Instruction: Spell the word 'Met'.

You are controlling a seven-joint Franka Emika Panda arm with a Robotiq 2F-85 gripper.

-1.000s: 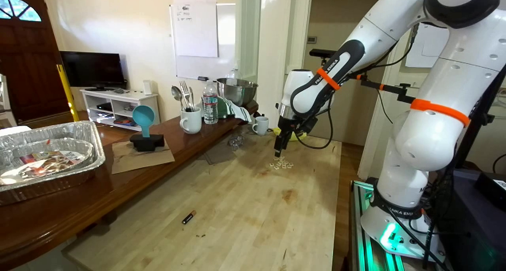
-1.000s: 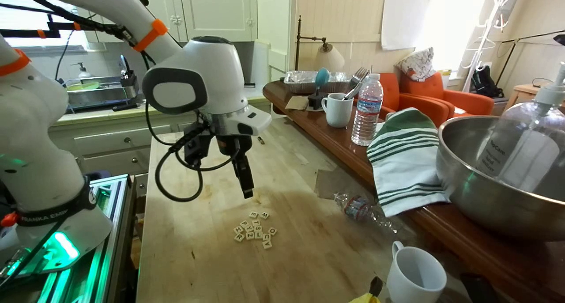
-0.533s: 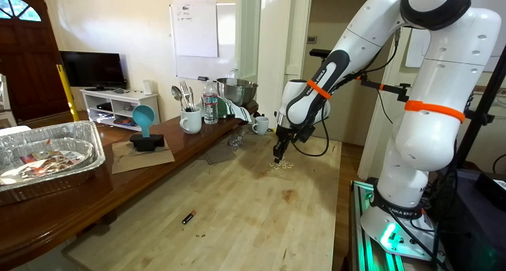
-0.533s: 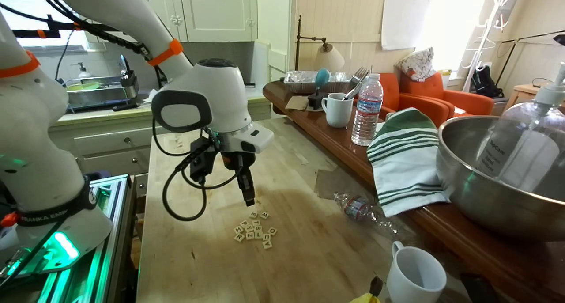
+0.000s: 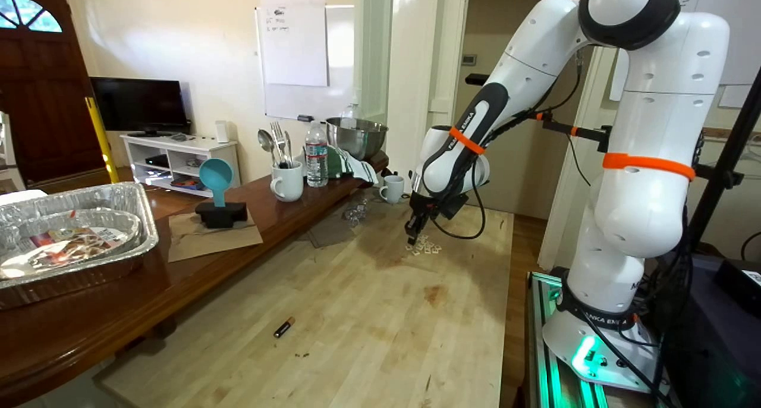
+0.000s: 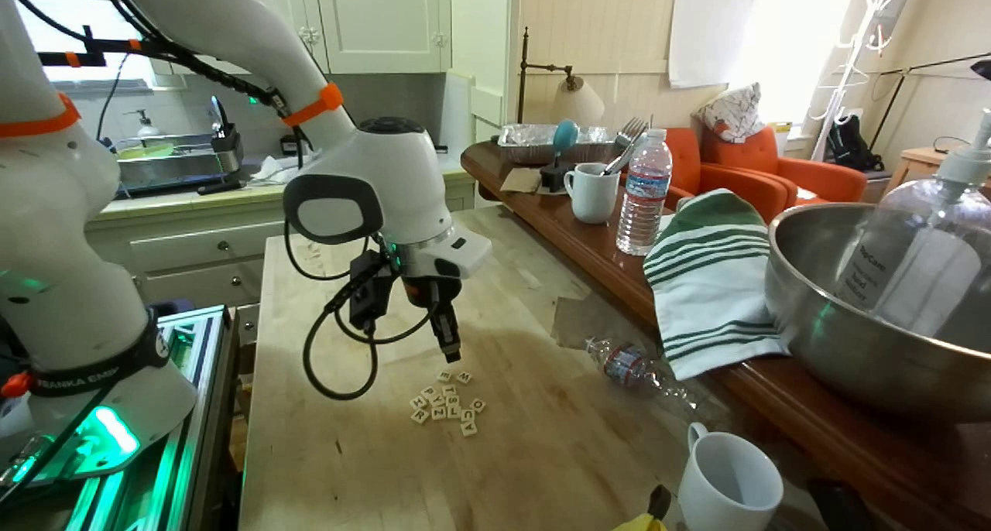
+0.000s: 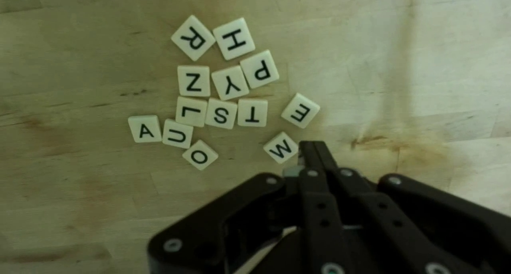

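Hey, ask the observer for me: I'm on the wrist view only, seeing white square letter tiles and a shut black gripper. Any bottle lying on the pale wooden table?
Observer: Yes, a crumpled clear plastic bottle lies there, visible in both exterior views.
Operator: Anything standing on it?
Observer: A white ceramic mug stands upright, also in both exterior views.
Operator: Anything small?
Observer: In an exterior view, a black-and-copper cylindrical battery lies well apart from the white square letter tiles.
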